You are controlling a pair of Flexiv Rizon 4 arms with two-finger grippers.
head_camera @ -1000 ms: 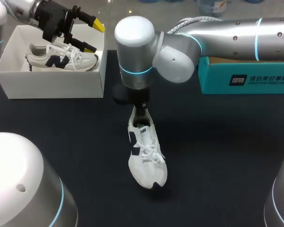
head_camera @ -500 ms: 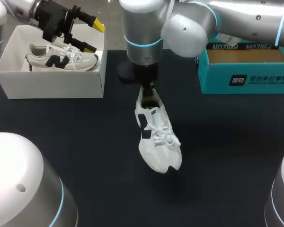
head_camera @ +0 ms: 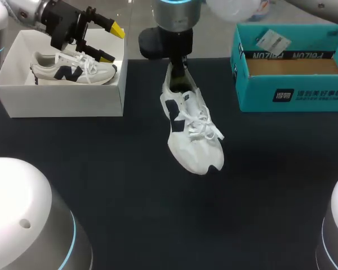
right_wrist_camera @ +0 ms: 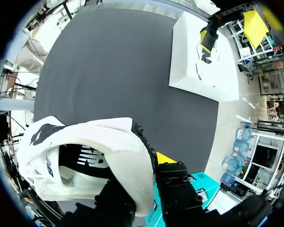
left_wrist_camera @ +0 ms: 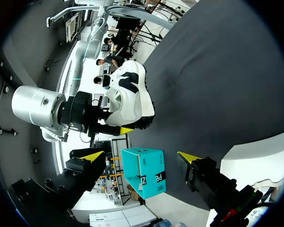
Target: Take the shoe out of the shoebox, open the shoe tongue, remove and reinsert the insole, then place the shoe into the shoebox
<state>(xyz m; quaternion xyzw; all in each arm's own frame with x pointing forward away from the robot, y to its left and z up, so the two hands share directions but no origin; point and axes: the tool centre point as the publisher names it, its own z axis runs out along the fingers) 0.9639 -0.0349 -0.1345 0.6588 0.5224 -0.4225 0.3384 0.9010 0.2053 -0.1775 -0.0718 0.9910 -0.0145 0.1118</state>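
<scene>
My left arm comes in from the far left corner and hangs over the white shoebox (head_camera: 62,102), which sits at the far left of the dark table (head_camera: 101,185). The left gripper (head_camera: 111,44) is released. Its two yellow tips stand wide apart just above the box, gripping nothing. Under it a white shoe with a dark side mark (head_camera: 73,70) sits on its sole inside the box, laces up.

My right arm comes in from the far right, and its wrist points straight down at the far middle of the table. The right gripper (head_camera: 178,58) is clenched on the heel collar of a second white shoe (head_camera: 192,135). The right wrist view shows one finger (right_wrist_camera: 173,177) outside the heel and the other down inside the opening. This shoe hangs heel up, with its toe slanting to the near right. Whether the toe touches the table cannot be told.

At the far right stands an open teal shoebox (head_camera: 293,93) with a brown floor and a small paper tag (head_camera: 268,39) in it.

In all there are two shoes, two boxes and two grippers.
</scene>
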